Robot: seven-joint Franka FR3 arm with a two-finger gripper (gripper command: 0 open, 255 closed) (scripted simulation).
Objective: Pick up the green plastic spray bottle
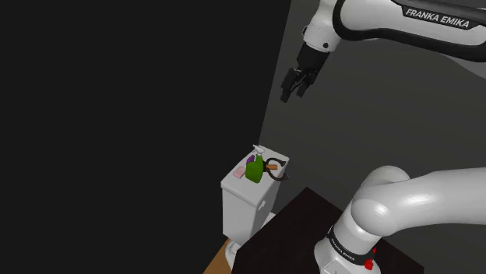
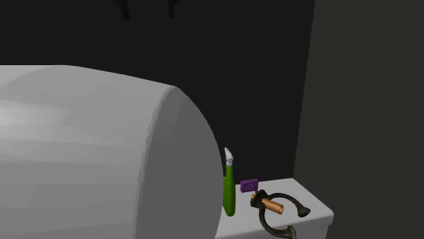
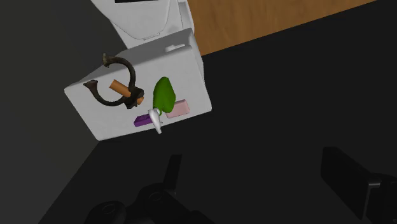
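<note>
White tank lid (image 3: 184,63), one green pear-shaped spray bottle (image 3: 163,94) (white nozzle), one purple block (image 3: 142,119), one pink slab (image 3: 179,108), one copper-coloured cylinder (image 3: 119,88), gripper (image 1: 292,95) aloft, jaws released.

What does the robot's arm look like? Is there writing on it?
The arm is white, fat and rounded, with dark bands at its joints. White letters on one dark band spell FRANKA EMIKA. Its gripper is all black with two fingers. A small red spot sits near the base.
</note>
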